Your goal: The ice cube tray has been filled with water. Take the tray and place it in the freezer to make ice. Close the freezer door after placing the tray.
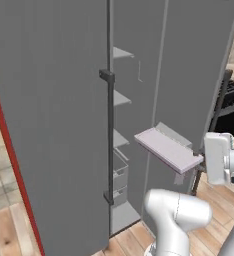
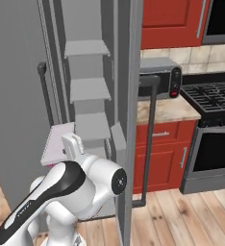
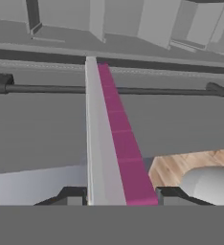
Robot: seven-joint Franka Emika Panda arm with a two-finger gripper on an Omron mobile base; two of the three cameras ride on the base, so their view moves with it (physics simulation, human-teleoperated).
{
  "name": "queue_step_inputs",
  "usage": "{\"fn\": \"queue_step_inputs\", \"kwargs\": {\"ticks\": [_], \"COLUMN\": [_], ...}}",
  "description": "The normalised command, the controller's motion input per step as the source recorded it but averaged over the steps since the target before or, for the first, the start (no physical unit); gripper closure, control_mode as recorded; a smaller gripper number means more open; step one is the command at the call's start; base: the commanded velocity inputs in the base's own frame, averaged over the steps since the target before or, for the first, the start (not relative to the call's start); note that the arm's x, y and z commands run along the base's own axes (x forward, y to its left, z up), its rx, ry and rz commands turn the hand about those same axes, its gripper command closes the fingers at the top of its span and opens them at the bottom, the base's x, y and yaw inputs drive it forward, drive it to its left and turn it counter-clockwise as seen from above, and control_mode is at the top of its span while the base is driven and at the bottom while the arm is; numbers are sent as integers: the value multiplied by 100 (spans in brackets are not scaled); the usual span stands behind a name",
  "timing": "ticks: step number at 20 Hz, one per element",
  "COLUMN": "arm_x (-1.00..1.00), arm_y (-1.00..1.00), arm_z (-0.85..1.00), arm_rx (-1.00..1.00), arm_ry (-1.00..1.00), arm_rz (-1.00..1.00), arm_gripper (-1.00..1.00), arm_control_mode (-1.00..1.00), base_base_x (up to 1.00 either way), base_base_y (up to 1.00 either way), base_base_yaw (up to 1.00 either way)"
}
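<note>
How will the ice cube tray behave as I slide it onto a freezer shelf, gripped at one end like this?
The ice cube tray is probably stiff: it juts out from the pincer without sagging. It may pivot in the grip, being long and clamped only at one end. Its underside shows cells, and it is filled, so tilting would likely spill water.

Red cupboards (image 2: 169, 153), a black stove (image 2: 213, 98), toaster oven (image 2: 157, 79), wood floor (image 2: 191, 216).
</note>
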Motion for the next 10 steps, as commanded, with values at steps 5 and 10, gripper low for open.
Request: {"fn": "queue_step_inputs", "kwargs": {"ticks": [5,10], "arm_x": [0,0], "arm_y": [0,0], "arm_z": [0,0], "arm_rx": [0,0], "arm_ry": [0,0], "arm_rz": [0,0], "arm_gripper": [100,100], "arm_control_mode": [100,100], "base_base_x": [43,40], "base_base_y": [28,20], "base_base_yaw": [-13,-12]}}
